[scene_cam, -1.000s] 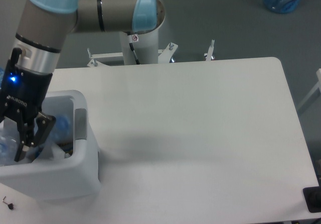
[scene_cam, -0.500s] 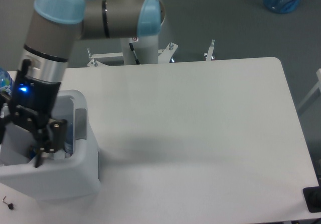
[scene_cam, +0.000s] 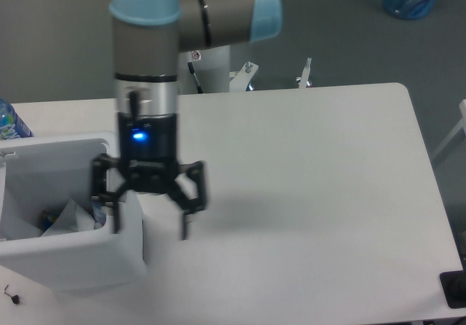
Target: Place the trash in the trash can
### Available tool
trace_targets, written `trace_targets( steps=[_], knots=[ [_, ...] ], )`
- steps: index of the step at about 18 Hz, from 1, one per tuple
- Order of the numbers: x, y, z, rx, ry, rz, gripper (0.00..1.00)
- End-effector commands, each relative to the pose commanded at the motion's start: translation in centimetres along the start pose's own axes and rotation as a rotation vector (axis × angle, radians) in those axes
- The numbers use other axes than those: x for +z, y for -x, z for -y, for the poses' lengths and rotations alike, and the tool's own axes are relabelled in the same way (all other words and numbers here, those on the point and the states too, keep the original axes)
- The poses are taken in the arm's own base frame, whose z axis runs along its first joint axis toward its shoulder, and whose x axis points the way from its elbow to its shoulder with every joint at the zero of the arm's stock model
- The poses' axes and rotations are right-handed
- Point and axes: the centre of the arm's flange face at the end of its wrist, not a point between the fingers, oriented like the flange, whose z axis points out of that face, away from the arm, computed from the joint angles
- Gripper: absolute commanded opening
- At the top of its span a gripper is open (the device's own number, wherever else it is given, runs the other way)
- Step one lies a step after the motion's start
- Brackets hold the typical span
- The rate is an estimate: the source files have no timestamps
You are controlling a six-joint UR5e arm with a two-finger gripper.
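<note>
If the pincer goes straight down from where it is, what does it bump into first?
Probably the trash can: the open pincer points down, and one finger hangs over the can's right wall while the other is over bare table. Depth is hard to judge.

The gripper (scene_cam: 150, 212) hangs with its jaws spread wide, at the right wall of the trash can (scene_cam: 80, 256): one finger over the wall itself, the other over bare table (scene_cam: 306, 172). Right of the outer finger the tabletop lies open to its far edge. Left of the inner finger, a tissue wad (scene_cam: 67, 218) sits in the bin, and an upright bottle (scene_cam: 10, 123) stands beyond its far corner.
</note>
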Motion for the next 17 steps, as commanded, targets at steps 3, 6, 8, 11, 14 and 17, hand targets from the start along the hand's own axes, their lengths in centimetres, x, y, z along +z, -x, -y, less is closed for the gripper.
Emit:
trace_targets(
  steps=[3, 6, 8, 11, 14, 17],
  knots=[
    [-1.5, 1.4, -2.0, 0.176, 0.134, 0.01, 1.0],
    [-4.2, 3.7, -3.2, 0.332, 0.227, -0.022, 1.0],
    [-6.3, 5.4, -4.1, 0.335, 0.25, -0.014, 1.0],
    [-8.9, 6.3, -6.1, 0.45, 0.294, -0.039, 1.0],
    [-10.5, 6.8, -7.5, 0.506, 0.297, -0.045, 1.0],
    [-10.6, 6.8, -7.5, 0.5, 0.294, -0.045, 1.0]
  ],
)
